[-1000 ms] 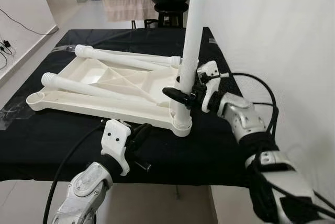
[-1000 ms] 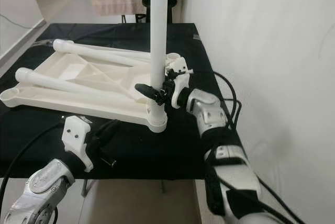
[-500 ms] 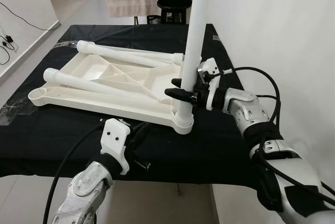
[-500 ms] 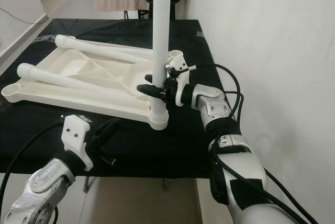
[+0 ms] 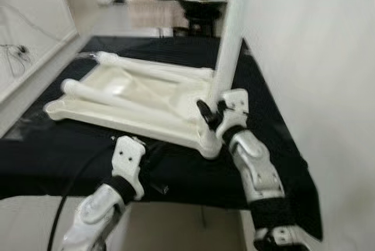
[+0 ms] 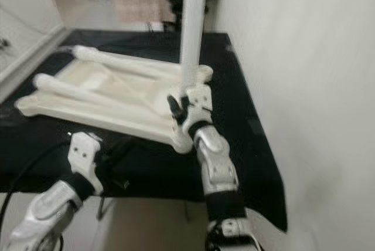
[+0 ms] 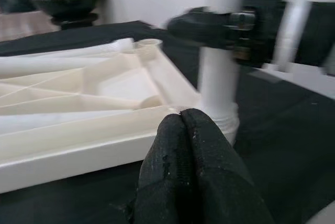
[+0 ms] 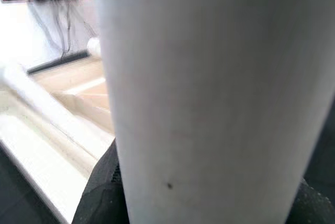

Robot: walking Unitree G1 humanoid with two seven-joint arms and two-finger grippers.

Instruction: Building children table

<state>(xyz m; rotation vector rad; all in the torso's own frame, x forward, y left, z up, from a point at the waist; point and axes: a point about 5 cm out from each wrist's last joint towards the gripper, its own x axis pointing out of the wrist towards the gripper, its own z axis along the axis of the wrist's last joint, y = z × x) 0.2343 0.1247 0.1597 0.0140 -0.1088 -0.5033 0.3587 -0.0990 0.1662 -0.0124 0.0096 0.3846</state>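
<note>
One white leg (image 5: 231,34) stands upright in the near-right corner socket of the upturned tabletop (image 5: 135,95), centre frame on the black desk (image 5: 53,157), clamped by the right gripper (image 5: 211,113). Three loose legs (image 5: 111,95) lie on it, unfitted. The left gripper (image 7: 183,124), pinched empty, waits lower left.

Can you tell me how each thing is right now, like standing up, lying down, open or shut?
Upright table leg: standing in the tabletop's near corner socket, held low down.
Tabletop: lying upside down on the black cloth.
Three loose table legs: lying flat on the tabletop.
Right gripper: jaws shut on the upright leg.
Left gripper: jaws shut, holding nothing, near the tabletop's front edge.
</note>
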